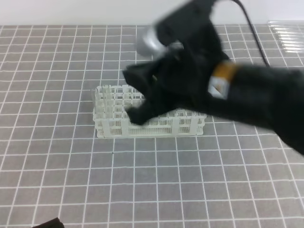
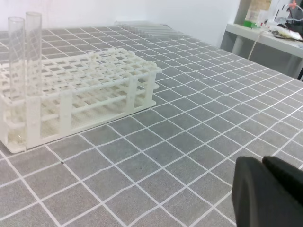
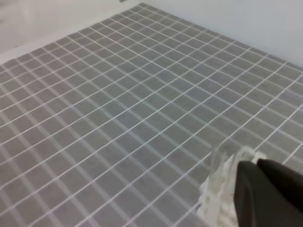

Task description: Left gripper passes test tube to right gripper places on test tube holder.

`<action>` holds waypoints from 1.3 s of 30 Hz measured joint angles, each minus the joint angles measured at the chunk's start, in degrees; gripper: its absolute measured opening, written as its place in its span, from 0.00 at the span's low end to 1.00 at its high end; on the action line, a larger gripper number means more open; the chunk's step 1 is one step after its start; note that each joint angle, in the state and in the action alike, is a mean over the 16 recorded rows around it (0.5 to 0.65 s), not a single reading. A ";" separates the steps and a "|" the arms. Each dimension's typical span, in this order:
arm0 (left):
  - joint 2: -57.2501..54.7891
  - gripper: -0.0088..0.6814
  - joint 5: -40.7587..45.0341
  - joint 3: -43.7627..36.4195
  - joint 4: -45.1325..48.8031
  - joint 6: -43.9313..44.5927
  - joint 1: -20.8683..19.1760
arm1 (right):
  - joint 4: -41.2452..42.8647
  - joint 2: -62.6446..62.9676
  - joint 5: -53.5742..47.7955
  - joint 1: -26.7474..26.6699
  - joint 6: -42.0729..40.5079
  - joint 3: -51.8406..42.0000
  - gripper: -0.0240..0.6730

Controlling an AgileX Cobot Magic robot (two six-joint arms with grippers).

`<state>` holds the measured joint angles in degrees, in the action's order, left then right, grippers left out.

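The white test tube holder (image 1: 114, 121) stands at mid-table, also seen in the left wrist view (image 2: 85, 85) and as a white blur in the right wrist view (image 3: 221, 185). Two clear test tubes (image 2: 24, 56) stand upright in its left end. My right gripper (image 1: 135, 115) hangs over the holder, heavily blurred, its tip near the front rail. One black finger (image 3: 267, 194) shows in the right wrist view, and I see no tube in it. My left gripper (image 2: 266, 189) is shut and empty, low over the mat, well clear of the holder; it shows as a black corner (image 1: 47, 223).
The table is covered by a grey mat with a white grid (image 1: 156, 185). A clear tray of spare tubes (image 1: 287, 35) lies at the back right, also visible (image 2: 151, 29). A white shelf with clutter (image 2: 265, 38) stands beyond the table edge.
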<state>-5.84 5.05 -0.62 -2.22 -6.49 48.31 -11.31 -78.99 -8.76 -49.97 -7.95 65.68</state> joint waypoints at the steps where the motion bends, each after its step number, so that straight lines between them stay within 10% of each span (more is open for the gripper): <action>1: 0.00 0.01 0.00 0.00 0.00 0.00 0.00 | -0.13 1.86 -0.55 -0.11 -0.01 -1.53 0.02; 23: 0.06 0.01 0.23 0.19 -0.01 0.00 -0.01 | 6.82 36.58 -12.74 1.30 0.63 -24.33 0.02; 39: 0.18 0.01 0.57 0.48 -0.03 0.00 -0.02 | 4.55 60.15 -9.69 30.32 2.92 -46.08 0.02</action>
<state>-5.66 5.62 -0.15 -2.25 -6.49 48.29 -6.75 -18.84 -18.44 -19.65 -5.03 19.60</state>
